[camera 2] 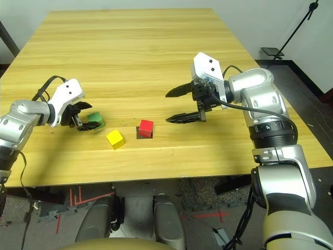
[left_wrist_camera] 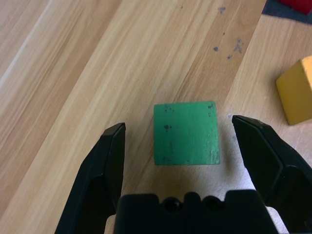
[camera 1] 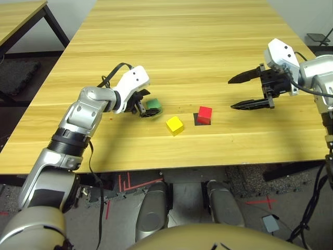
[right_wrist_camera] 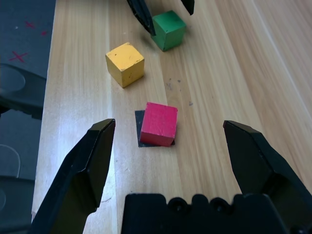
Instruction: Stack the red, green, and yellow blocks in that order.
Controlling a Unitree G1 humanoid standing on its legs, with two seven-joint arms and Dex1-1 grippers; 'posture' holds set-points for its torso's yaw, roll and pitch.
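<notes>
Red block (camera 1: 204, 114) sits on the black patch (right_wrist_camera: 140, 132), nothing stacked yet. Your left gripper (left_wrist_camera: 178, 146) straddles green (left_wrist_camera: 185, 132), jaws released; right gripper (camera 1: 252, 91) released, empty. Yellow (camera 1: 175, 125) waits between green and red.

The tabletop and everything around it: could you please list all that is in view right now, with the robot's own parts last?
Red block: one, red, on the black patch, nearest the right pincer.
Yellow block: one, yellow, on the table between the red and green blocks, apart from both.
Green block: one, green, on the table between the left pincer's open fingers, not yet gripped.
Black patch: one, black, flat under the red block.
Table: one, light wood, bearing all the blocks.
Second table: one, light wood with black legs, far left.
Left pincer: one, black, open, down at the green block.
Right pincer: one, black, open, above the table to the right of the red block.
</notes>
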